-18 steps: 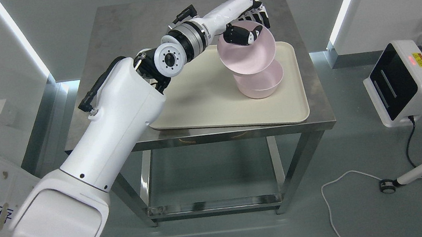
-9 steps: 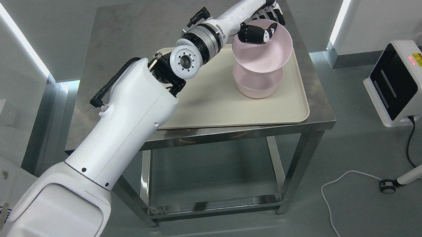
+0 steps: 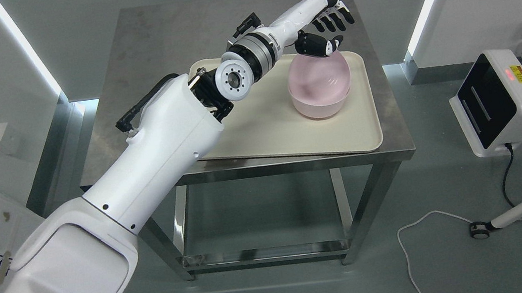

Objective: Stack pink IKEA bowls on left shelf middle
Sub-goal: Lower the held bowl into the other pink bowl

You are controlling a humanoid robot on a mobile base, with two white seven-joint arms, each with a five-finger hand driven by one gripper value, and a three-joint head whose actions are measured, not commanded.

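From my seat I see the left arm [image 3: 139,153] running from the lower left corner up across the steel table [image 3: 149,44]. Beneath its forearm lies the cream tray [image 3: 258,126], flat on the tabletop. On the tray's right half sit the pink bowls [image 3: 319,84], one nested in the other, the upper one blurred. Just above their far rim hovers my left hand [image 3: 323,23], fingers [image 3: 342,15] spread apart and holding nothing, thumb just over the upper bowl's edge. Further right, on the floor, stands a white box with a dark panel [image 3: 494,101], cables trailing beside it.
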